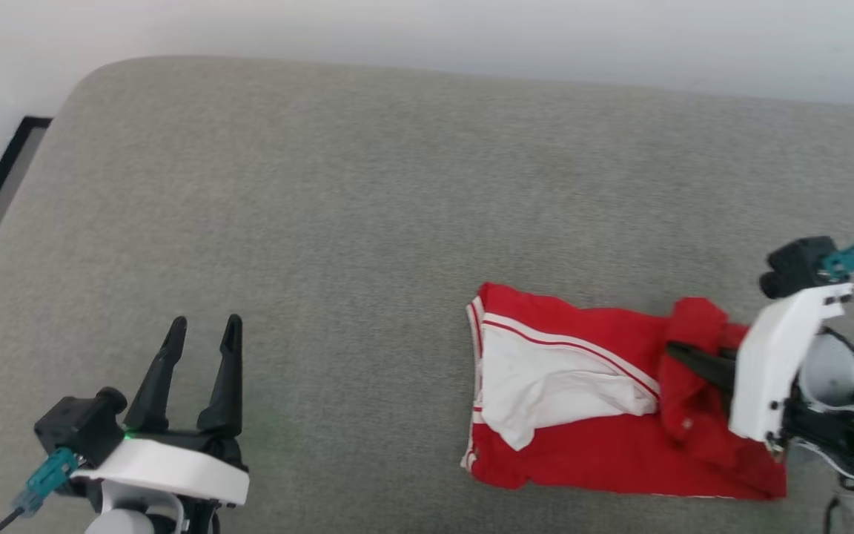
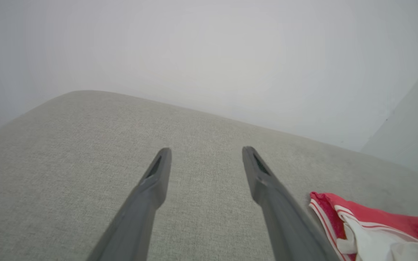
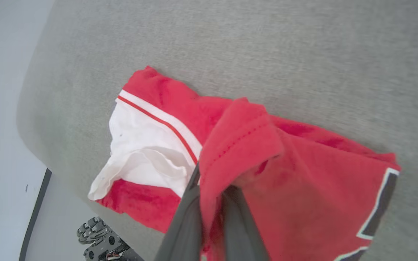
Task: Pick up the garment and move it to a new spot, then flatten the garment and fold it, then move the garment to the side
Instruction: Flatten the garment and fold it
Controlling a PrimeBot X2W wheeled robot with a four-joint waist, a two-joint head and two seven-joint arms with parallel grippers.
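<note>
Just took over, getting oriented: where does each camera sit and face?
Head: on the head, looking down at the cushion; left jaws open lower left, right jaws shut on the shirt.
Left wrist: along its open jaws, over the cushion toward the wall.
Right wrist: along its jaws, down onto the shirt.
All share the shirt.

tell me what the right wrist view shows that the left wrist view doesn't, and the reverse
Right wrist view, not the left: the right gripper shut on a bunched red fold of the garment, plus the black-and-white print at its edge. Left wrist view, not the right: the left gripper open, fingers apart above bare cushion, holding nothing. Both: the grey cushion and the garment's white sleeve with striped trim.
</note>
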